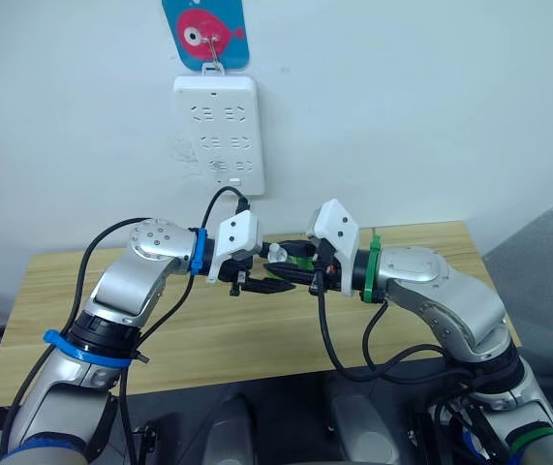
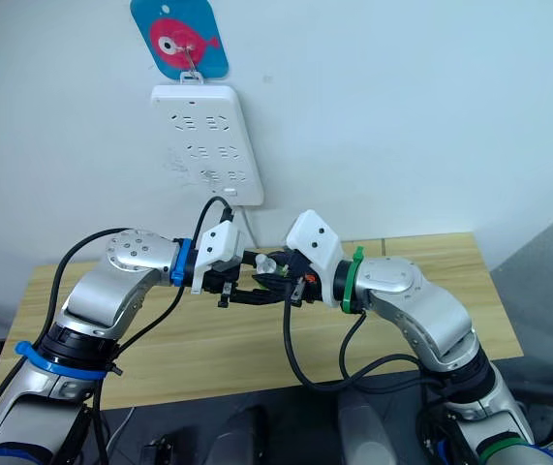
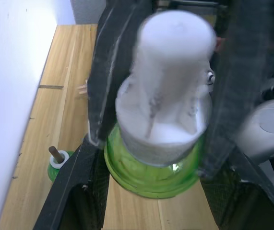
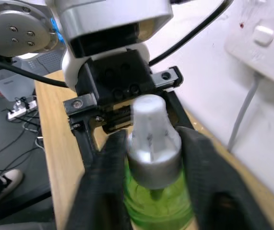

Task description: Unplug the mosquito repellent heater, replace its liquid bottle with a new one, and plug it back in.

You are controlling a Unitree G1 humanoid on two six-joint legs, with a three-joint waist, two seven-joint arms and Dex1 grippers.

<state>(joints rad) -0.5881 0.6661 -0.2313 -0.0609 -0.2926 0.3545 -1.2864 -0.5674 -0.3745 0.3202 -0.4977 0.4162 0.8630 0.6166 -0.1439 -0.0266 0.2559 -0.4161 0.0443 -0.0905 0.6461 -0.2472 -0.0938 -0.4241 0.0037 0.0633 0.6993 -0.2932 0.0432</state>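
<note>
Two hands meet in mid-air above the middle of the tabletop, pointing at each other. The right hand is clamped on the liquid bottle. Its two black fingers press on either side, at the grey-white collar and the top of the clear green body. The bottle is roughly upright, with its white cap pointing up.

The left hand is partly open. Its fingers stand apart on either side of the cap, closed on it, and the cap sits in the gap between them.

Beyond the hands the light wooden tabletop runs back to the white wall. At the far edge, close to the wall and to the left of the held bottle, a second small green bottle stands upright on the wood. It has a white neck ring and a bare brown wick sticking up, with no cap on it.

On the wall above the hands hangs a long white power strip, and every socket that can be seen is free. A pale cord drops from its lower end towards the tabletop. Just above the strip is a blue card with a pink fish, and the strip hangs from a hook on it.
</note>
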